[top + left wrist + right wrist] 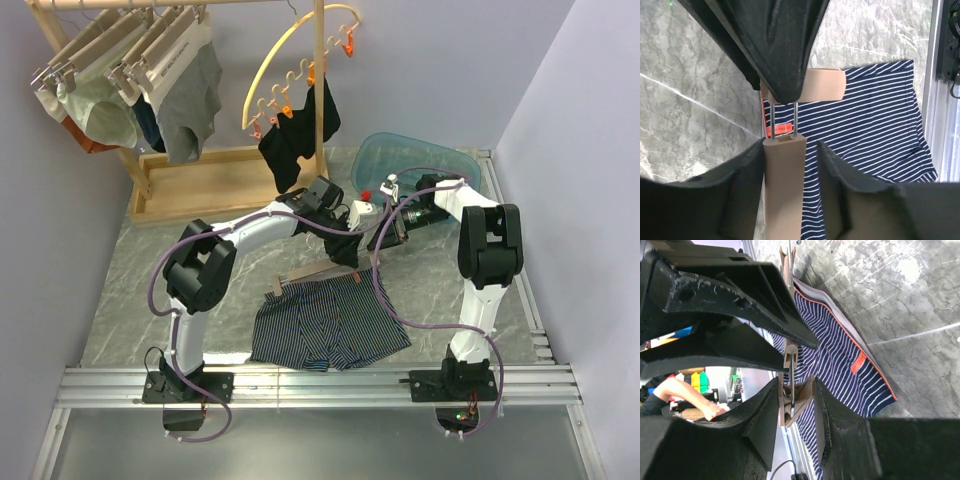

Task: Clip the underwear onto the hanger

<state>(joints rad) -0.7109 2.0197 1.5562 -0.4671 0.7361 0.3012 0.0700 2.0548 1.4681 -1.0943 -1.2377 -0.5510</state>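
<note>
The underwear (330, 325), navy with pale stripes, lies flat on the marble table near its front edge. The hanger (305, 277), a pale wooden bar, lies along the waistband. Both arms meet over its right end. My left gripper (345, 248) straddles a wooden piece of the hanger (785, 190). Its left finger touches the wood and the right finger stands apart over the striped underwear (870, 120). My right gripper (795, 385) is shut on a wooden clip (795, 397) of the hanger, both fingers pressing its sides. The underwear (840, 355) lies beyond the clip.
A wooden rack (220, 180) at the back left carries hung garments (130, 70). A yellow arc with orange pegs (300, 70) holds a black garment (295, 140). A blue tub (420, 165) sits behind the right arm. A metal rail (320, 385) runs along the near edge.
</note>
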